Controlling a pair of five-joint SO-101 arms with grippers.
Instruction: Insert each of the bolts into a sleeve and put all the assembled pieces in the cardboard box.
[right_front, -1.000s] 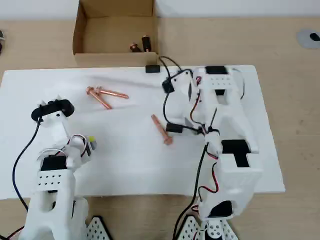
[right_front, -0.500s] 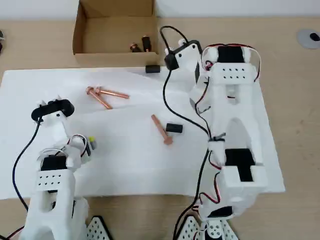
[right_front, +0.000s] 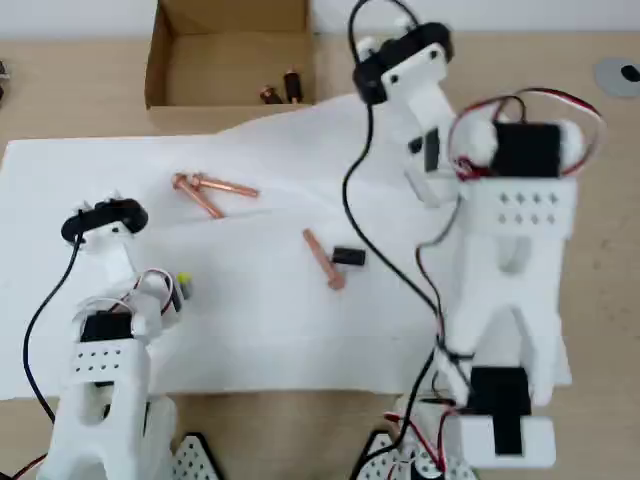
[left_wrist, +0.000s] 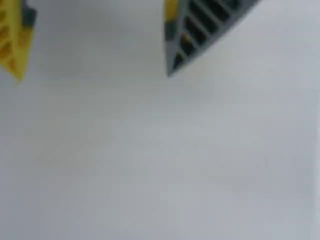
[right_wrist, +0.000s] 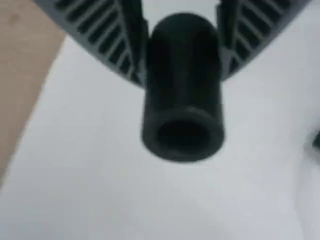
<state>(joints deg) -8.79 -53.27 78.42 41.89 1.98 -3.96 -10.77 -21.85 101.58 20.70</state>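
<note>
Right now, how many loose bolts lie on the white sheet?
3. Upper bolt and lower bolt touch heads near the box; third bolt lies beside a sleeve. The right arm may hide more.

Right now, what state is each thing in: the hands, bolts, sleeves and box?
Right hand: shut on a black sleeve.
Left hand: open, holding nothing.
Three bolts: lying bare on the white sheet.
Loose sleeve: lying beside one bolt, not on it.
Cardboard box: open, two assembled pieces inside.
</note>
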